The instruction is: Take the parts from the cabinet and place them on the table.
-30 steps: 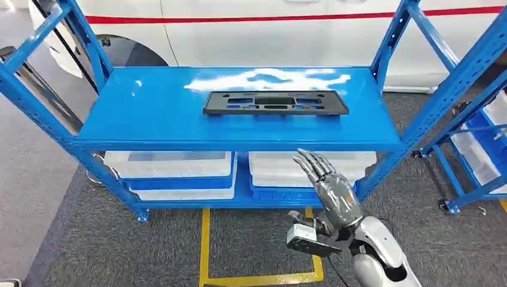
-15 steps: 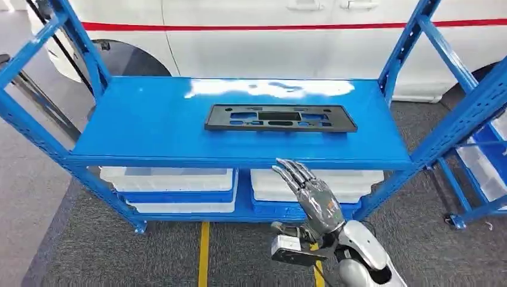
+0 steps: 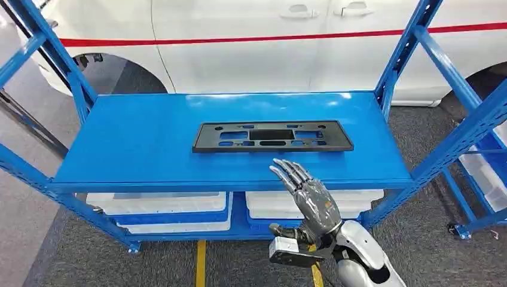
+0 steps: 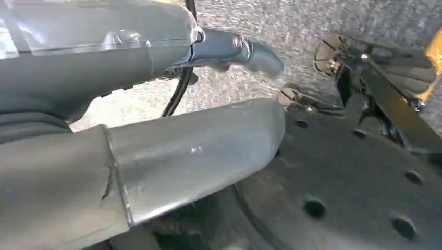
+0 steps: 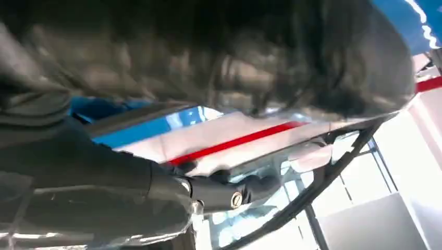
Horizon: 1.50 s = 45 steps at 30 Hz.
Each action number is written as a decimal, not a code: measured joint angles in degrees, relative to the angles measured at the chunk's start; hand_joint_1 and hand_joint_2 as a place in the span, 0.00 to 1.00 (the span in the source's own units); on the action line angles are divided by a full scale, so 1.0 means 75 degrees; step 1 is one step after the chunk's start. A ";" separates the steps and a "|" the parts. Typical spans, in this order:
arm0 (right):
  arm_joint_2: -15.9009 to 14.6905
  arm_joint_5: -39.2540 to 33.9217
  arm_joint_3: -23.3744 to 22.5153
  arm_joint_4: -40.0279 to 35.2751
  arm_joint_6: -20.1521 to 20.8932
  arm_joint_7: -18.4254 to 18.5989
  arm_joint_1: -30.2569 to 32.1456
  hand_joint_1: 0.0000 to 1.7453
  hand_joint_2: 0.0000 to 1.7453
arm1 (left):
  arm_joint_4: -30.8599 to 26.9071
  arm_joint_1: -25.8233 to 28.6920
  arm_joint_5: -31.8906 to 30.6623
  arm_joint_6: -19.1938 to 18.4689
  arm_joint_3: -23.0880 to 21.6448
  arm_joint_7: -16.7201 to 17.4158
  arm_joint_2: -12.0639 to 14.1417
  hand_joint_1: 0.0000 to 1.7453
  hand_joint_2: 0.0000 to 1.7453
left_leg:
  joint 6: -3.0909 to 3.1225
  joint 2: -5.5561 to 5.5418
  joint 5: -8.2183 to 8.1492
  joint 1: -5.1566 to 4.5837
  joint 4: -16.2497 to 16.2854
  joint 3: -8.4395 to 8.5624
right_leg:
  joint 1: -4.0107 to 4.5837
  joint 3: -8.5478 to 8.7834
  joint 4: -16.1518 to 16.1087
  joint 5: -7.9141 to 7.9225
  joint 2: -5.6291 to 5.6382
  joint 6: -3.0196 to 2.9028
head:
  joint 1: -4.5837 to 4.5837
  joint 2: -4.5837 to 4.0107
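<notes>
A long black plastic part [image 3: 272, 136] with several cut-outs lies flat in the middle of the blue shelf [image 3: 137, 149]. My right hand [image 3: 308, 194] is raised in front of the shelf's front edge, just below the part, with its fingers apart and straight and nothing in it. In the right wrist view the right hand [image 5: 156, 130] is a dark blur close to the lens. In the left wrist view my left hand [image 4: 156, 151] hangs down over grey floor, its fingers apart and holding nothing.
The blue steel rack has slanted uprights [image 3: 412, 42] at both ends. White bins [image 3: 161, 206] sit on the lower level. A white car [image 3: 269, 36] with a red stripe stands behind. Another blue rack [image 3: 484, 149] is at the right. Yellow floor tape [image 3: 199, 272] runs below.
The camera has come closer, so the shelf and part sit lower and larger in the picture. My right hand has moved a little toward the shelf's front edge, staying open.
</notes>
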 joint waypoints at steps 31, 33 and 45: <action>0.0009 0.0236 -0.0560 0.0752 0.0035 0.0420 -0.0530 0.00 1.00 | 0.0035 0.0036 0.1317 0.0280 -0.0994 0.0152 -0.0116 0.00 0.00 | 0.0018 -0.0022 0.0430 -0.0003 0.0070 -0.0335 | -0.0017 -0.0111 0.0019 -0.0063 0.0033 0.0001 | 0.0023 0.0000; 0.0038 0.0280 -0.0560 0.0775 0.0047 0.0481 -0.0527 0.00 1.00 | 0.0035 0.0019 0.1385 0.0312 -0.1032 0.0184 -0.0160 0.00 0.00 | 0.0099 -0.0021 0.0428 0.0033 -0.0046 -0.0254 | 0.0011 -0.0013 -0.0074 -0.0119 0.0031 0.0102 | 0.0020 0.0000; 0.0041 0.0548 -0.0120 0.1693 0.0093 0.0478 -0.0336 0.00 1.00 | 0.0035 -0.0035 0.2177 0.0582 -0.1405 0.0868 -0.0239 0.00 0.00 | 0.0127 -0.0055 -0.0026 -0.0009 -0.0118 0.0319 | 0.0045 -0.0859 0.0042 0.0653 -0.0051 0.0033 | 0.0029 0.0000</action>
